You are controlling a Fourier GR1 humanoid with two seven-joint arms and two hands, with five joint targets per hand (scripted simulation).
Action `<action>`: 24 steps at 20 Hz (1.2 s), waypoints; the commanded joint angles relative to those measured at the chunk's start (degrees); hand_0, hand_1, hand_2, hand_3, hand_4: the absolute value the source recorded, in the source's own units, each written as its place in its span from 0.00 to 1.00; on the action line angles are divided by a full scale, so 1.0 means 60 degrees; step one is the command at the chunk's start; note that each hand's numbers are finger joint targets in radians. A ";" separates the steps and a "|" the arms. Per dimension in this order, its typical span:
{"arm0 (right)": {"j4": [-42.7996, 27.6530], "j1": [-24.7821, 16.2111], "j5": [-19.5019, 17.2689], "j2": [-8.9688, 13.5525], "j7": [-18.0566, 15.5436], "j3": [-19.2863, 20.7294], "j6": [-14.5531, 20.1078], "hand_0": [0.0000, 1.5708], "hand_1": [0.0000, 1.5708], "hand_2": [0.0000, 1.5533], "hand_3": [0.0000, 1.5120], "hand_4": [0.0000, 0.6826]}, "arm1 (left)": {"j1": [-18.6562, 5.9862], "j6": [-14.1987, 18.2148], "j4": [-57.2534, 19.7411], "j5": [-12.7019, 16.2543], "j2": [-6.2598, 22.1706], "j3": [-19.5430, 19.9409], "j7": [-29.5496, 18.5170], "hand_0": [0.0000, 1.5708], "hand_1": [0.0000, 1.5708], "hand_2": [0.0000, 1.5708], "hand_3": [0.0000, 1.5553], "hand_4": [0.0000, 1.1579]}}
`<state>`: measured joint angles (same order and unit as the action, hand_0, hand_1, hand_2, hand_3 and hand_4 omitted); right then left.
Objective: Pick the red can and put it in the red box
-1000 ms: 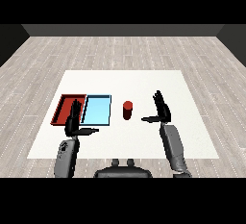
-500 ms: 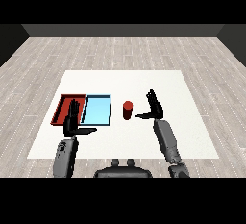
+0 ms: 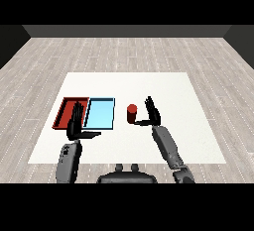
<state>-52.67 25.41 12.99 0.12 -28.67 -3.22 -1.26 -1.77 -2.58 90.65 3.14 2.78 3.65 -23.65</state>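
At the left of the white tabletop (image 3: 163, 84) lies the red tray (image 3: 65, 107), the light blue tray (image 3: 100, 113) beside it; left hand (image 3: 75, 123) raised over the red tray's near edge, fingers straight and spread, holding nothing; red can (image 3: 131, 114) upright, long axis vertical, just right of the blue tray; right hand (image 3: 153, 113) just beside it, fingers wide, thumb reaching toward the can; whether it touches cannot be told; the can lies to the left of these fingers, so the right hand is the nearer.
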 commanded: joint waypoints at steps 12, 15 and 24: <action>0.2349 0.1236 0.2116 -0.0019 -0.1469 -0.1975 0.1020 0.00 0.00 0.00 0.00 0.00 | -0.0205 -0.0325 -0.0009 0.0451 0.0243 0.0325 0.0223 0.00 0.00 0.00 0.00 0.00; 0.2811 0.1511 0.1768 -0.0019 -0.1466 -0.1354 0.0757 0.00 0.00 0.00 0.00 0.00 | 0.0318 -0.0537 -0.0163 0.0251 0.0152 0.0065 -0.0343 0.00 0.00 0.00 0.00 0.00; 0.2704 0.1384 0.2515 -0.0019 -0.1454 -0.2054 0.0943 0.00 0.00 0.00 0.00 0.00 | 0.0220 -0.0488 -0.0198 0.0283 0.0178 0.0170 -0.0388 0.00 0.00 0.00 0.00 0.00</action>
<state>-34.31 35.15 27.07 0.00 -38.08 -14.01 3.55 -1.81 -3.98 89.72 3.98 3.04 4.02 -24.85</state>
